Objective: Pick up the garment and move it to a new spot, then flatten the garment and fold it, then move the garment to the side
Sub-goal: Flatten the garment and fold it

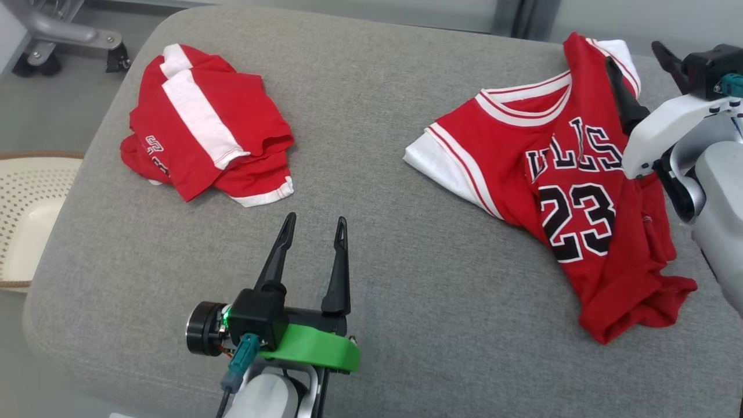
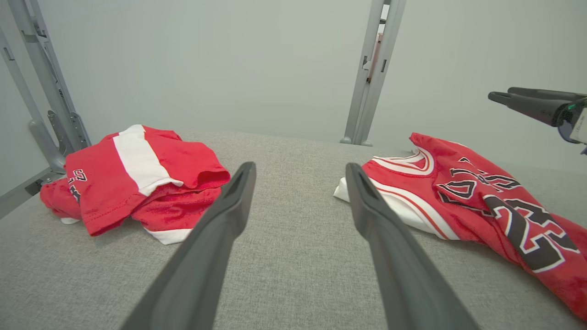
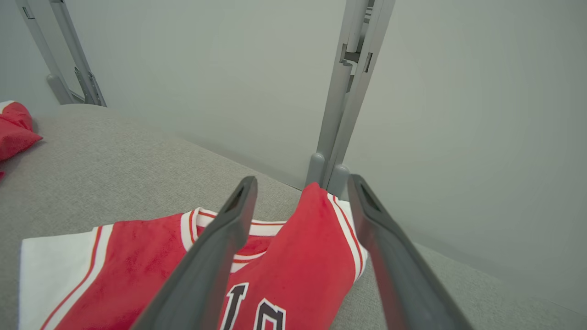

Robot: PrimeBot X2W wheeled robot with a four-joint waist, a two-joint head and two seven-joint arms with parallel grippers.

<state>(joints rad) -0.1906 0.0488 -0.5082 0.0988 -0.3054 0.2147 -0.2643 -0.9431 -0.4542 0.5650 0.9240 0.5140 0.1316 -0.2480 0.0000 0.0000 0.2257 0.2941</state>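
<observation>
A crumpled red jersey [image 1: 580,191] with white trim and a black 23 lies on the right of the grey padded table [image 1: 371,116]. Its shoulder rises in a fold below my right gripper [image 1: 633,53], which hovers open over the collar end. In the right wrist view that red shoulder [image 3: 302,256] lies under and between the spread fingers [image 3: 215,256] of the right gripper [image 3: 301,179], not pinched. My left gripper [image 1: 316,219] stands open over bare cloth near the front middle, holding nothing. The left wrist view has the jersey [image 2: 481,197] to the right of the left gripper [image 2: 300,166].
A second red and white garment [image 1: 203,122] lies folded at the table's back left. A white perforated basket [image 1: 29,220] stands off the left edge. A metal frame with casters [image 1: 69,35] stands at the far left, and grey posts [image 2: 371,73] rise behind the table.
</observation>
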